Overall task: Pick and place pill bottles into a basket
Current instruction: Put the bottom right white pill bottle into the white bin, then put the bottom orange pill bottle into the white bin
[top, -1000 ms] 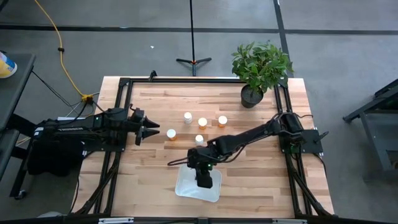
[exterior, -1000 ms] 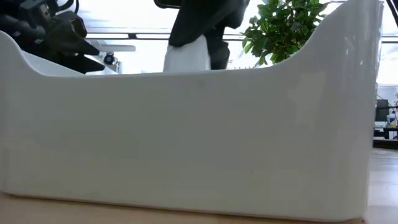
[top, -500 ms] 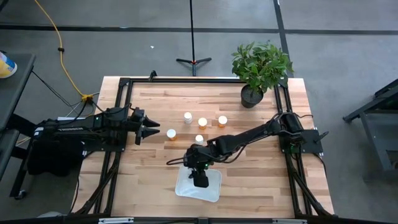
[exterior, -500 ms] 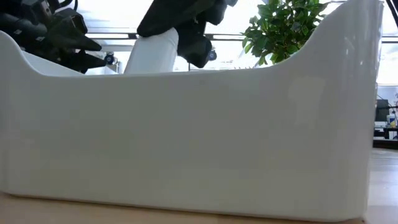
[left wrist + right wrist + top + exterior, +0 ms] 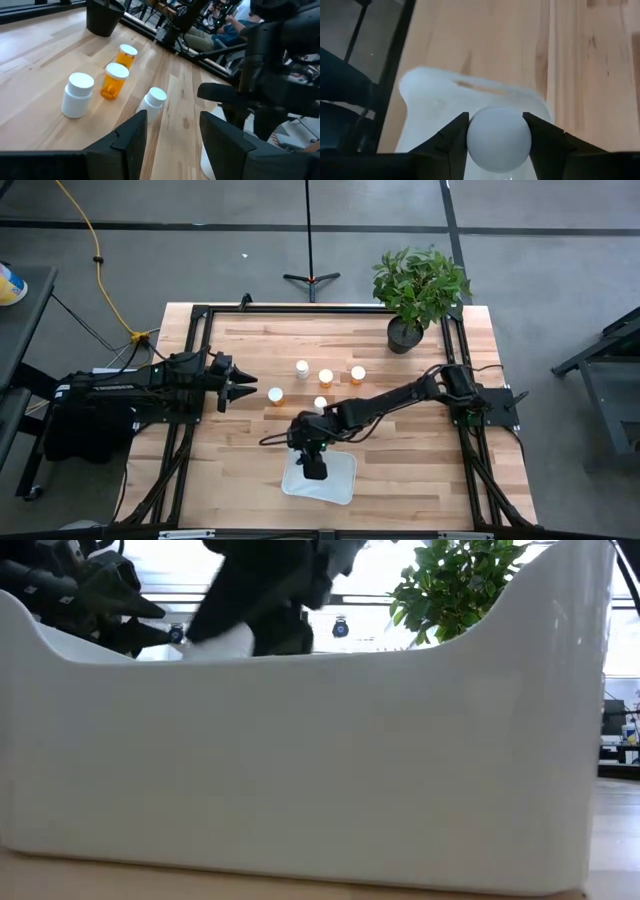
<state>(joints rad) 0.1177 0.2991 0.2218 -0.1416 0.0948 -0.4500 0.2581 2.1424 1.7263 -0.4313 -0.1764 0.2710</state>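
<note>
I can read no label or writing on anything here. My right gripper (image 5: 315, 470) reaches from the table's three o'clock side toward its centre, wrist bent downward over the white basket (image 5: 343, 485), at the basket's ten o'clock corner. Its fingers (image 5: 454, 136) are closed on the white cap of a pill bottle (image 5: 499, 138), held just above the basket floor. My left gripper (image 5: 245, 389) waits at nine o'clock, fingers (image 5: 129, 137) parted and holding nothing. Five pill bottles (image 5: 326, 377) stand at the table's centre.
</note>
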